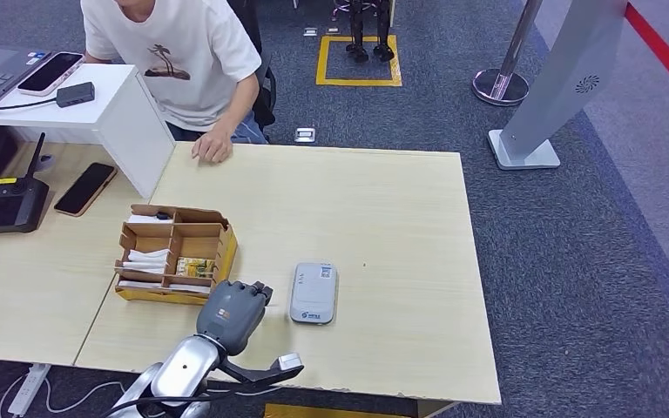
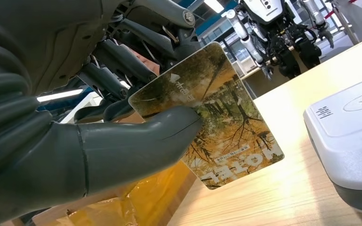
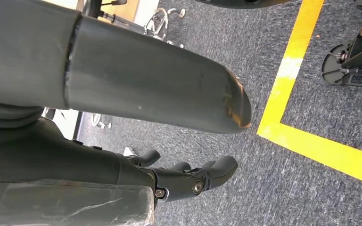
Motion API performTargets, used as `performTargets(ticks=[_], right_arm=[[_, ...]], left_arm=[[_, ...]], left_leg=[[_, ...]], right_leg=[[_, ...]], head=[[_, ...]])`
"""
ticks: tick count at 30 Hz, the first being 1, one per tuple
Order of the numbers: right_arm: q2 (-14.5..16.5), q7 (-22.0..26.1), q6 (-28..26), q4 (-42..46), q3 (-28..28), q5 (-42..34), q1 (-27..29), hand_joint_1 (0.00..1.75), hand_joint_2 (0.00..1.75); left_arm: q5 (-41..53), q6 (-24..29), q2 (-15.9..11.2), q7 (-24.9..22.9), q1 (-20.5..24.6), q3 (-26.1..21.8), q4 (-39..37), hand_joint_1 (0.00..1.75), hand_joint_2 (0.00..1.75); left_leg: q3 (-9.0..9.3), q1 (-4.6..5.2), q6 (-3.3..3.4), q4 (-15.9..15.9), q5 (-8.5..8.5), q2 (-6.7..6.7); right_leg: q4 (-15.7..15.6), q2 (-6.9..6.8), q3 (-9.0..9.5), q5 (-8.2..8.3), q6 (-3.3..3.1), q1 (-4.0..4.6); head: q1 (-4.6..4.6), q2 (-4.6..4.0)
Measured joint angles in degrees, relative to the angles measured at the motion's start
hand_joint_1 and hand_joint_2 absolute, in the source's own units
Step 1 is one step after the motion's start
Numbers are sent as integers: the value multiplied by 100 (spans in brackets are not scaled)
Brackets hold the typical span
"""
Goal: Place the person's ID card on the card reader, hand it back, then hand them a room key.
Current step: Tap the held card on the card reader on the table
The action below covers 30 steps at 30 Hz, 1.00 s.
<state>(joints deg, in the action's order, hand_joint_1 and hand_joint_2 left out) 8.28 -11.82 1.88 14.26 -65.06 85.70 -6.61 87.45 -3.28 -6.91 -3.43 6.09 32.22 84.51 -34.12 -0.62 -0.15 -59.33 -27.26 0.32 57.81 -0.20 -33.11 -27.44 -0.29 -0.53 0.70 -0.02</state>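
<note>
One card reader (image 1: 314, 293) lies on our table (image 1: 383, 218), our left hand (image 1: 233, 313) just beside it. From the left wrist, we pinch the hotel card (image 2: 217, 117) near the reader. Our right hand (image 3: 188, 176) hangs loosely spread above carpet.

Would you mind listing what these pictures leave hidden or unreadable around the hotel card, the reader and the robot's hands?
- Hotel card: the left hand covers it from the head view; the thumb hides part of its face in the left wrist view.
- Card reader: label print too small in the head view; cut off by the edge in the left wrist view.
- Cardboard organizer: its contents are too small to identify.
- Right hand: hangs over carpet, empty, fingers apart.
</note>
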Motion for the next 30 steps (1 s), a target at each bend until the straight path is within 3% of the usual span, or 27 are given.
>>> performTargets(ticks=[6,15,30], right_arm=[[2,-23,-9,-1,-20,16,0,0,0],[5,-48,8,-6,-21,95,-3,0,0],[4,-52,67,-19,-21,125,-3,0,0]], left_arm=[[0,366,49,-95,83,-71,149,175,175],[0,370,328,108,605,-74,203,175,175],[0,371,506,252,646,-72,106,175,175]], left_leg=[[1,0,0,-1,1,-1],[2,1,0,-2,1,-1],[2,0,0,-1,0,0]], right_leg=[[0,-2,-1,0,0,0],[0,-2,2,2,-1,0],[0,0,-1,0,0,0]], head=[[0,0],[1,0],[0,0]])
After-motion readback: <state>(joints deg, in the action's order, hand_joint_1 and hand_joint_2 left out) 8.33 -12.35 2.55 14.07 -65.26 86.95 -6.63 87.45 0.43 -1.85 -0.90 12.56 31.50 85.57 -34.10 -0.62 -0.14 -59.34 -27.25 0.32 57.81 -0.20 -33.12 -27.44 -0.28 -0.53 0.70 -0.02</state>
